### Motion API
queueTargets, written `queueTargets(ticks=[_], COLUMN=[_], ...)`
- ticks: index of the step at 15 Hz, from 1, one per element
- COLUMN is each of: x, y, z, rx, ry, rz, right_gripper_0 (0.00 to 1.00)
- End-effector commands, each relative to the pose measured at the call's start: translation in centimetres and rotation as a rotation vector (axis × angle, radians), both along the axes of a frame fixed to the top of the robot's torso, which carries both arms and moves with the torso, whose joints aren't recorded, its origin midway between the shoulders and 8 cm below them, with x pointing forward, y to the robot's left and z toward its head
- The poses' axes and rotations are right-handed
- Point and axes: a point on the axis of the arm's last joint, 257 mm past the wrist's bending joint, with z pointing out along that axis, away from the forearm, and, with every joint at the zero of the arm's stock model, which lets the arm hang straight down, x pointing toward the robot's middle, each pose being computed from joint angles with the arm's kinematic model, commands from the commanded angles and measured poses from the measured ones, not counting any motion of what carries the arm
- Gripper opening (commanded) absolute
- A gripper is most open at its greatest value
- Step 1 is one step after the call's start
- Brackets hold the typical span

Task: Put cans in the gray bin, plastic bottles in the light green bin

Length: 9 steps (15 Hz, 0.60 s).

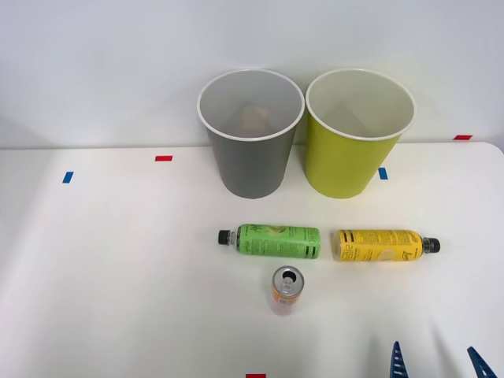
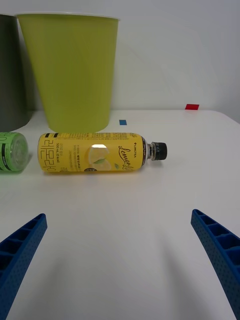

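The right gripper (image 1: 438,358) sits at the lower right corner of the front view, only the tips of its blue ribbed fingers (image 1: 398,360) poking up from the bottom edge, spread apart and grasping nothing. In the wrist view the fingers (image 2: 22,250) stand wide at the two bottom corners, aimed level across the white table (image 1: 118,268) toward the yellow-wrapped plastic bottle (image 2: 92,153).

That bottle lies on its side at centre right of the front view, black cap pointing right. The green-wrapped plastic bottle (image 1: 276,241) lies on its side just left of it, cap pointing left, with a small gap between the two bases. The small orange-pink drink can (image 1: 286,290) stands upright just below the green bottle, silver top open.

Higher in the frame, the tall round gray plastic bin (image 1: 250,161) and the yellow-green plastic bin (image 1: 346,161) stand side by side, rims nearly touching, gray on the left.

Bare tabletop lies between the fingertips and the yellow bottle, and wide open surface spreads across the left half. The table's right edge runs close beside the gripper.
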Motion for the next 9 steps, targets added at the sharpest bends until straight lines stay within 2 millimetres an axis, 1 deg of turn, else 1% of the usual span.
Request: queueTargets(ticks=[1,9], x=[0.0,0.0], y=[0.0,0.0], z=[0.0,0.0], rx=[0.0,0.0], ry=[0.0,0.0], rz=[0.0,0.0], right_gripper_0=[1.0,1.0])
